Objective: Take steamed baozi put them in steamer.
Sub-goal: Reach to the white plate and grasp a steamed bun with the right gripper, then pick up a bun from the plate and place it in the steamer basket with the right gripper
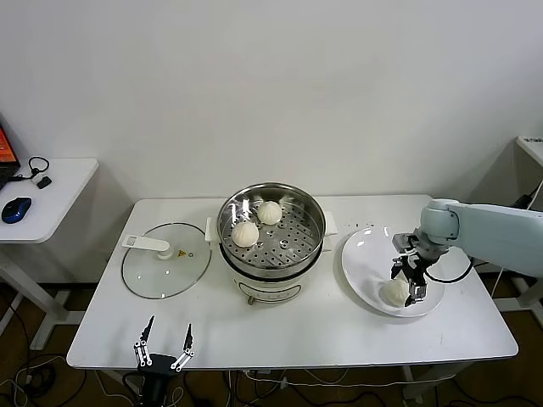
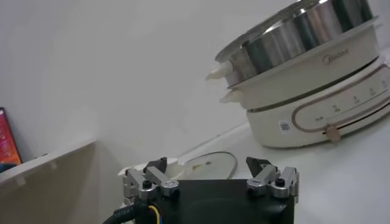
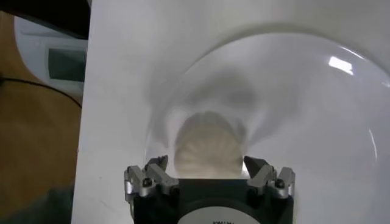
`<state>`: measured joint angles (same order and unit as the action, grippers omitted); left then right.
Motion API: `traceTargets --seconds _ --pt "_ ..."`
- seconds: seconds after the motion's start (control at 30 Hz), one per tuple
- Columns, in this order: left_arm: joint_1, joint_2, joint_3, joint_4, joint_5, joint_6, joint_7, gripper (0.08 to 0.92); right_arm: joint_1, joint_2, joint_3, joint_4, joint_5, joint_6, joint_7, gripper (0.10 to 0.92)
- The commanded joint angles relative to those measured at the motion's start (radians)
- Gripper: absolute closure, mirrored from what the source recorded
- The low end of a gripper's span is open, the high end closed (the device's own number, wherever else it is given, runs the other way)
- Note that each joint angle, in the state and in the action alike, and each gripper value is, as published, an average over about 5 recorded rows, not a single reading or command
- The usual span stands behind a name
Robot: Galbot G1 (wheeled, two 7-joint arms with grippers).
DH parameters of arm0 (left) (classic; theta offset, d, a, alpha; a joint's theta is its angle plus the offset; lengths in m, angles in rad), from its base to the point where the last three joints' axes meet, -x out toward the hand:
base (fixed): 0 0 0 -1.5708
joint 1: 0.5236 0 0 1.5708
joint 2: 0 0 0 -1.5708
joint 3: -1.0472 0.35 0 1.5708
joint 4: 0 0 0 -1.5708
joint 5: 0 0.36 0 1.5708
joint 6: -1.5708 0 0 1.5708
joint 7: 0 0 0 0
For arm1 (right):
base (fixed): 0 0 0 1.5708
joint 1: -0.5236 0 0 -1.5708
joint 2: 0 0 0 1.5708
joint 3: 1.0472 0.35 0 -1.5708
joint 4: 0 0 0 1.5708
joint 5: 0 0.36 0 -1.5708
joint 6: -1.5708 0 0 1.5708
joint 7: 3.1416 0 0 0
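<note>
The steamer (image 1: 316, 214) stands mid-table, a steel pot on a white base, and it also shows in the left wrist view (image 2: 304, 36). Two steamed baozi (image 1: 270, 212) (image 1: 245, 233) lie on its perforated tray. A third baozi (image 1: 394, 291) rests on the white plate (image 1: 365, 254) at the right. My right gripper (image 1: 405, 282) is down over that bun, open. In the right wrist view the pleated baozi (image 3: 208, 143) sits between the spread fingers of the gripper (image 3: 207, 163), apart from both. My left gripper (image 1: 168, 332) hangs open and empty at the table's front edge.
The glass lid (image 1: 166, 261) with a white handle lies flat to the left of the steamer, beyond my left gripper (image 2: 207, 161). A side table (image 1: 59, 182) with a blue mouse (image 1: 15, 209) stands farther left. The table's right edge runs just past the plate (image 3: 317, 122).
</note>
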<state>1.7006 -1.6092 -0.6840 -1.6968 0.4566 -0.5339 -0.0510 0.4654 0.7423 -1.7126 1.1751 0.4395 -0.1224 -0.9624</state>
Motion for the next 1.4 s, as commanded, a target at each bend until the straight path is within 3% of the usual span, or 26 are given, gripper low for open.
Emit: traceTargets --seconds 0.03,0.17,0.43,0.53,0.83,1.2,1.4 --pt "0.002 -0.049 0.002 -0.002 0.002 0.0 -0.001 0.177 -0.014 -0.004 0.018 -0.007 -0.006 -0.002 0.001 0.203" --pt "0.003 -0.049 0.002 -0.004 0.003 0.0 -0.001 0.177 -0.012 -0.004 0.018 -0.007 -0.008 -0.003 0.001 0.221" --pt "0.004 -0.049 0.003 -0.005 0.005 -0.002 -0.002 0.177 -0.006 -0.003 0.019 -0.003 -0.014 -0.006 0.004 0.418" --pt "0.004 -0.049 0.002 -0.004 0.006 -0.002 -0.002 0.177 0.005 -0.005 0.017 0.002 -0.015 -0.006 0.004 0.444" --pt "0.001 -0.049 0.006 -0.002 0.013 -0.003 -0.002 0.177 0.239 -0.005 -0.101 0.062 0.026 0.044 -0.032 0.448" --pt "0.003 -0.049 0.014 -0.01 0.019 -0.003 -0.002 0.177 0.57 0.131 -0.243 0.156 0.173 0.14 -0.07 0.44" --pt "0.007 -0.049 0.015 -0.01 0.02 -0.003 -0.002 0.177 0.675 0.24 -0.258 0.149 0.177 0.342 -0.088 0.44"
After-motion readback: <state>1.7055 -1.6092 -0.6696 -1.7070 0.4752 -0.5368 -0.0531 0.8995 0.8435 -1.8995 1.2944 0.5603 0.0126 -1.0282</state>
